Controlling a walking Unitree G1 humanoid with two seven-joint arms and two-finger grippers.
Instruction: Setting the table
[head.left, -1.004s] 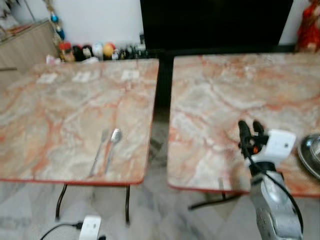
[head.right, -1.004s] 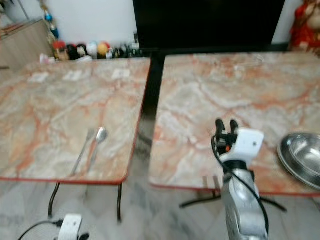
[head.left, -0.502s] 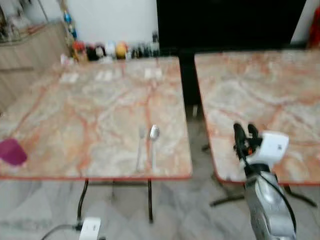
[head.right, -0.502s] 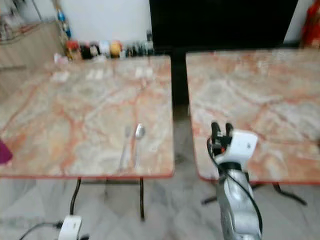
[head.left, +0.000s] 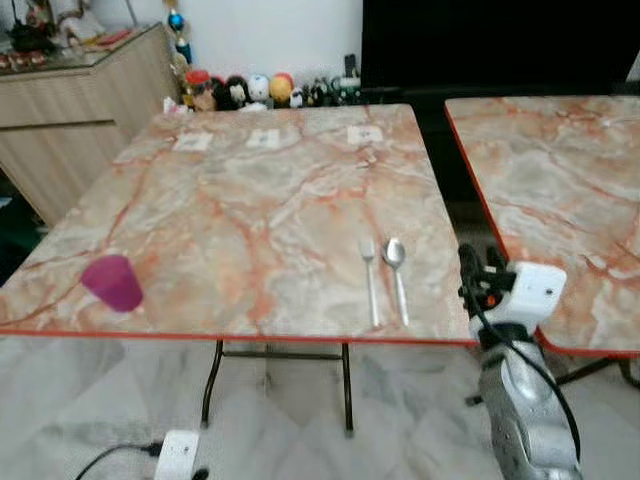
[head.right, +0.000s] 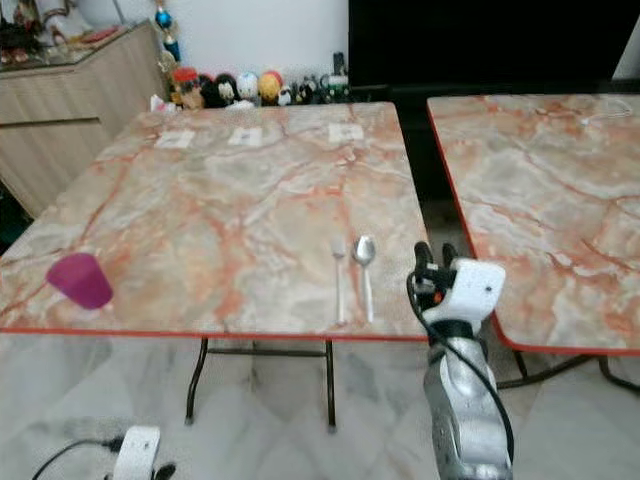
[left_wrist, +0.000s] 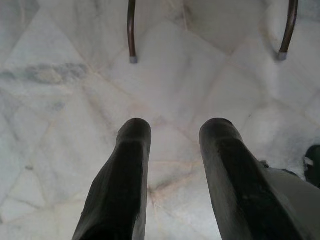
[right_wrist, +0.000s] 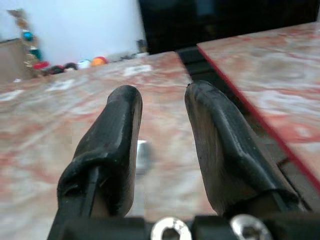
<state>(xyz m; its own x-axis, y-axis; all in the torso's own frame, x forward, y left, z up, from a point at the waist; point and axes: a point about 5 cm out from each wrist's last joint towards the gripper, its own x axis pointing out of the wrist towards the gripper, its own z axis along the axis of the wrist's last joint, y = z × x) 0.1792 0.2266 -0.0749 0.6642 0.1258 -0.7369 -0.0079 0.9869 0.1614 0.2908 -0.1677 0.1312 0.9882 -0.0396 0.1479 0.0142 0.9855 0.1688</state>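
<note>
You have two marble tables in front of you: the near table (head.left: 230, 230) and a second table (head.left: 560, 190) off to the right of your right claw (head.left: 478, 262). On the near table you can count one fork (head.left: 369, 282), one spoon (head.left: 397, 275) and one purple cup (head.left: 112, 283). Three small white cards (head.left: 264, 139) sit in a row at the far side of it. Behind that table there is a line of little round toys (head.left: 245, 90) by the wall, and a wooden cabinet (head.left: 75, 110) stands far off to the left.

A dark gap runs between the two tables, and your right claw is raised at the front end of that gap, by the near table's right front corner. Its two black fingers (right_wrist: 117, 145) are apart and hold nothing.

The fork and spoon lie side by side, not touching, just to the left of your right claw and near the table's front edge. The spoon is the closer one. The cup is well apart from that claw, far to its left.

Your left claw (left_wrist: 175, 150) hangs low over the pale floor tiles, fingers apart and holding nothing, with two table legs (left_wrist: 131, 30) ahead of it.
</note>
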